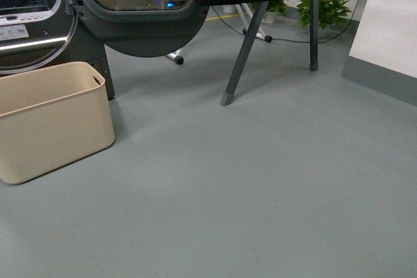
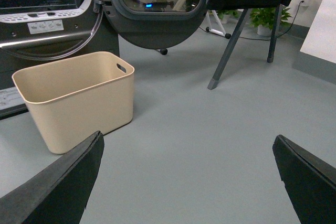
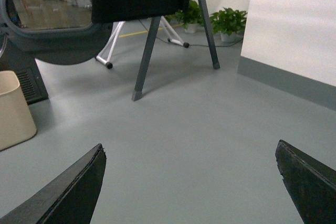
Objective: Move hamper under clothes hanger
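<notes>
The hamper is parked on the floor against the washing machine, just beside its open door, likely for unloading. The clothes hanger is stood well apart. Only bare floor is seen between them, so a clear sliding path is judged. The left gripper and right gripper are spread wide, and nothing is held.

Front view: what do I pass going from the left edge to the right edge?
hamper → round washer door → slanted front leg of the clothes hanger → potted plant → white wall
</notes>
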You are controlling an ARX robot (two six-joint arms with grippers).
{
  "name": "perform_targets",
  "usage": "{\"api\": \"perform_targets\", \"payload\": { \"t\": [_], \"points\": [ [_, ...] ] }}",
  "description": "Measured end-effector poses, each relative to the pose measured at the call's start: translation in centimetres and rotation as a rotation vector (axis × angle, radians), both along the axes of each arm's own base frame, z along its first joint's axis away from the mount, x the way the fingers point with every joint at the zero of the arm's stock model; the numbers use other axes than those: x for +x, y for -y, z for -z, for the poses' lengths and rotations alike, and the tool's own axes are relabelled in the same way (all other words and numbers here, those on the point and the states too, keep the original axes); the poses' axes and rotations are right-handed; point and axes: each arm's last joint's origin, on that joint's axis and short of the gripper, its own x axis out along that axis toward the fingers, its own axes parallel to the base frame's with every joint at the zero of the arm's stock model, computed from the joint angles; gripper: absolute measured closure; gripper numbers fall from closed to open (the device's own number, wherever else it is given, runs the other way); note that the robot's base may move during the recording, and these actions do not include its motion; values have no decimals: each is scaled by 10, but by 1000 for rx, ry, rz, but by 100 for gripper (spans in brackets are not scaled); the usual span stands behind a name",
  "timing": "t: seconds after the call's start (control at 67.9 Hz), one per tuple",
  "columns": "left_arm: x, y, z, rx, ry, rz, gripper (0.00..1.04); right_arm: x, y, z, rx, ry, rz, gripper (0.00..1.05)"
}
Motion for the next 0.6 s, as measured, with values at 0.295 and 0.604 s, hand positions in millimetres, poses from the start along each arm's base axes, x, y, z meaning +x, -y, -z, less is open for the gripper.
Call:
{"api": "perform_targets", "payload": {
  "t": [0.295,0.604],
  "points": [
    [0,0,0,0,-1,3,7,0,0,0,0,0,0,8],
    [0,0,0,0,-2,1,7,0,0,0,0,-2,0,8]
  ]
}}
